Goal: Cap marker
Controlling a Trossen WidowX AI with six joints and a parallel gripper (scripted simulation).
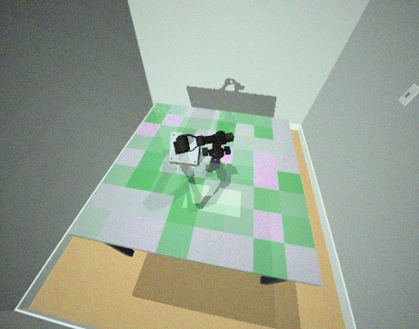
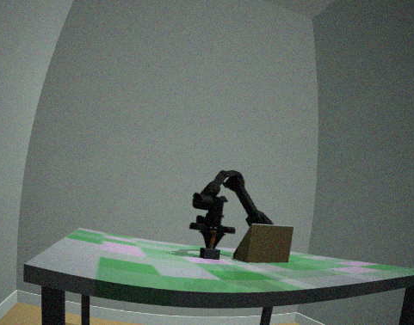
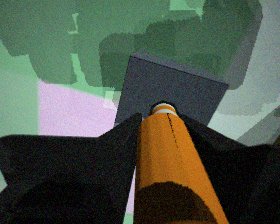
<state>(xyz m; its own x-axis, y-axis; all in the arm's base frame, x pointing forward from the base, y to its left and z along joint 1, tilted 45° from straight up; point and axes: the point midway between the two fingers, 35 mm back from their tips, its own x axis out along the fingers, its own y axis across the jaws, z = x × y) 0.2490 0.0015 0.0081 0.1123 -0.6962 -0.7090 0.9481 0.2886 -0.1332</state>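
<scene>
The dark grey holder block (image 1: 214,164) (image 2: 209,254) (image 3: 161,82) stands on the table. My gripper (image 2: 211,247) (image 3: 159,119) points down right above it, shut on the long orange cap (image 2: 213,238) (image 3: 161,150), which stands nearly upright between the fingers. At the cap's lower end, a short white and orange banded piece of the marker (image 3: 164,108) shows in the wrist view, just above the block's dark hole. The cap is in line with the marker. Whether it is fully seated cannot be told. The rest of the marker is hidden inside the cap and block.
A wedge-shaped stand (image 1: 177,157) (image 2: 271,243) with a pale sloping top and brown side is beside the holder block, close to the arm's base. The table (image 1: 216,244) (image 2: 132,281) has a green, pink and grey patchwork top. The arm's shadow falls across it.
</scene>
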